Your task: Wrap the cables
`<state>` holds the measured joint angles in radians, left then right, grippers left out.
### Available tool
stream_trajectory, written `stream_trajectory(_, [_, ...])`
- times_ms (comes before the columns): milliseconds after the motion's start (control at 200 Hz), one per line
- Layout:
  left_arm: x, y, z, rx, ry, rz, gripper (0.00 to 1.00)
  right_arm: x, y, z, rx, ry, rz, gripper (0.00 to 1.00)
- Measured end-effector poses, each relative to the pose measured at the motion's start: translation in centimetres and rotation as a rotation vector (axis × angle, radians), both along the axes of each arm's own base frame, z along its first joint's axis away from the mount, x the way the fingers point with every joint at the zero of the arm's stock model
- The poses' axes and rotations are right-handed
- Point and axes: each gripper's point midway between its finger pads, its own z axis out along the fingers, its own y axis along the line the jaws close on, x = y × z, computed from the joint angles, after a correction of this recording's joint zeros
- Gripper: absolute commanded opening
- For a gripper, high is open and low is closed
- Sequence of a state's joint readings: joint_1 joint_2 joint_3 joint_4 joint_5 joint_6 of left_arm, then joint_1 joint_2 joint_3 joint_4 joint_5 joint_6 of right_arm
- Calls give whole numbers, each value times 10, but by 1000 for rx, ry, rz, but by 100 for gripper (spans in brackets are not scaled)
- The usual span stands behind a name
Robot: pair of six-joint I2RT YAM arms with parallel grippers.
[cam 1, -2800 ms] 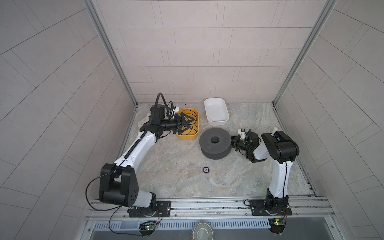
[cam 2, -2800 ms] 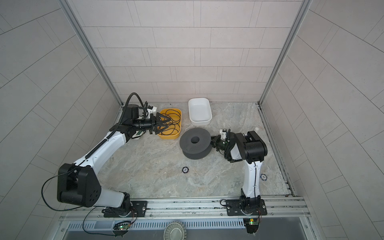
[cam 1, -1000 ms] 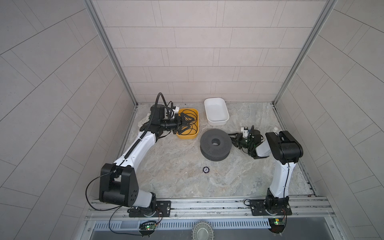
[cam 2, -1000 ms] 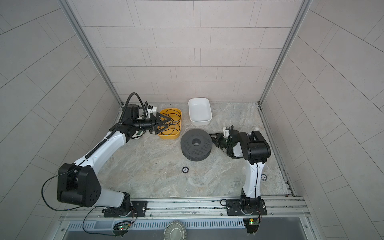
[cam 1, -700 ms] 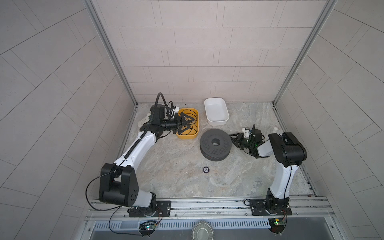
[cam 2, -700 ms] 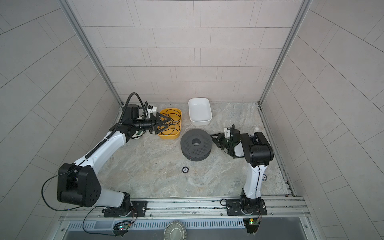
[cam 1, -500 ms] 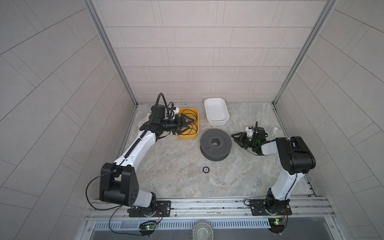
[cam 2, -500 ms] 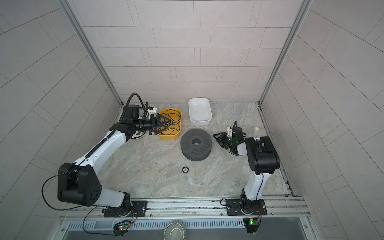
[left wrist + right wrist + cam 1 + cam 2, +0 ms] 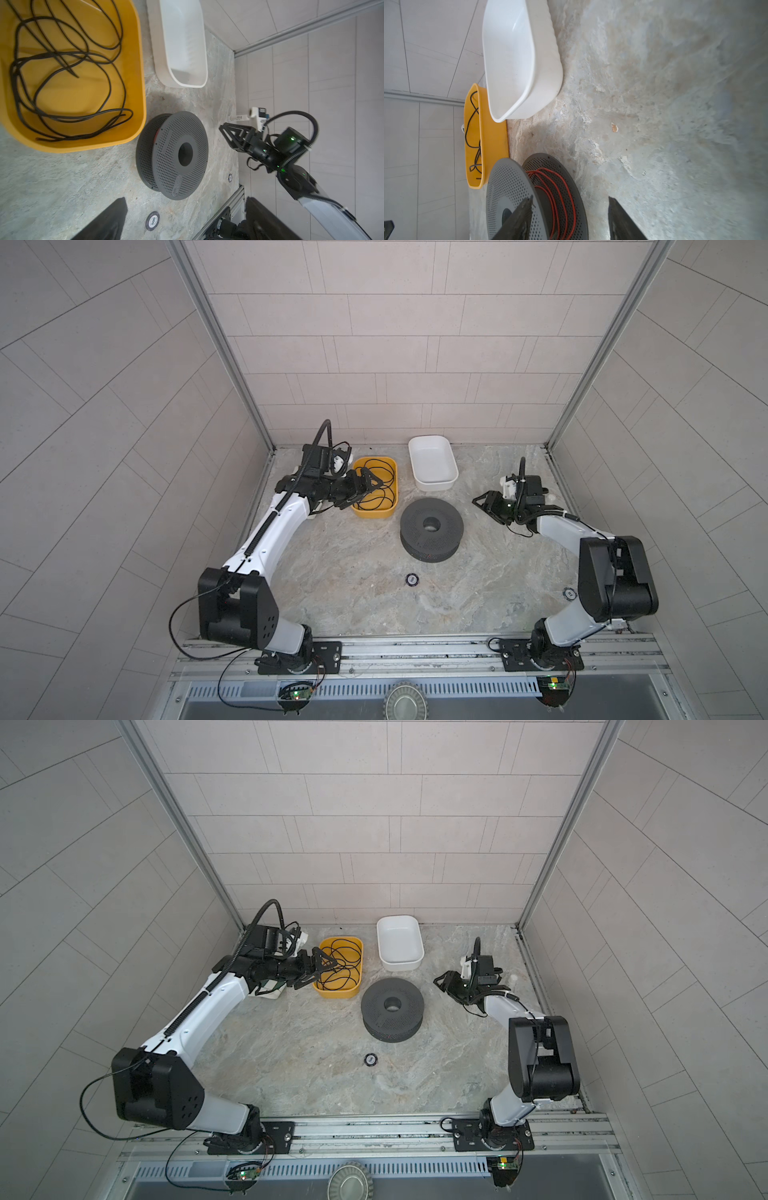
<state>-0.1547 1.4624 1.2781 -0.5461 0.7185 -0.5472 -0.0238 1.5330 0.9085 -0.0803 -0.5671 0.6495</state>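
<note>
In both top views the left jaws hang apart, empty, over the yellow tray. The left wrist view shows black cable loose inside, likely their target. In the right wrist view the right jaws stand apart, empty, near the spool, whose flanges keep the red wire wound.

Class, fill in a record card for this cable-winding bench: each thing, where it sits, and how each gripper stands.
red wire: wound on the grey spool
grey spool: lying flat on the table
black cable: loose loops in the yellow tub
white tub: beside the yellow tub
left gripper: open over the yellow tub, holding nothing
right gripper: open, right of the spool, apart from it
chip: in front of the spool
</note>
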Motion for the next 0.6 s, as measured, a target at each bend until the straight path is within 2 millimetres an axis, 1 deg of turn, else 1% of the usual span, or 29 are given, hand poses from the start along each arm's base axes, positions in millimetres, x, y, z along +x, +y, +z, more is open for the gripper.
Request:
stream_trajectory(95, [6,13,-6,60,-14,40,100,-2,-12,21,-94,-39,-3,63])
stream_trajectory(200, [13,29,-12,117,-30,84,100,-5,-29,31,-210,-53,-35,70])
stream_trajectory(280, [17,43,-20,160,-36,117,100,-10,-42,31,-293,-44,-63,72])
stream_trajectory(395, [21,66,-40,240,-37,167,100,-15,-60,27,-388,-33,-112,74])
stream_trajectory(440, [21,75,-49,279,-38,182,100,-18,-67,24,-421,-27,-137,78])
stream_trajectory(455, [21,78,-53,295,-38,188,100,-19,-70,23,-435,-25,-148,85])
stream_trajectory(475, [21,82,-56,313,-40,195,100,-21,-72,23,-447,-26,-158,88])
stream_trajectory(485, [22,84,-58,322,-42,198,100,-22,-74,22,-456,-25,-163,96])
stream_trajectory(495, [22,86,-61,334,-44,203,100,-22,-76,22,-459,-26,-175,98])
stream_trajectory(600, [22,110,-77,441,-79,250,100,-34,-91,17,-540,-43,-224,99])
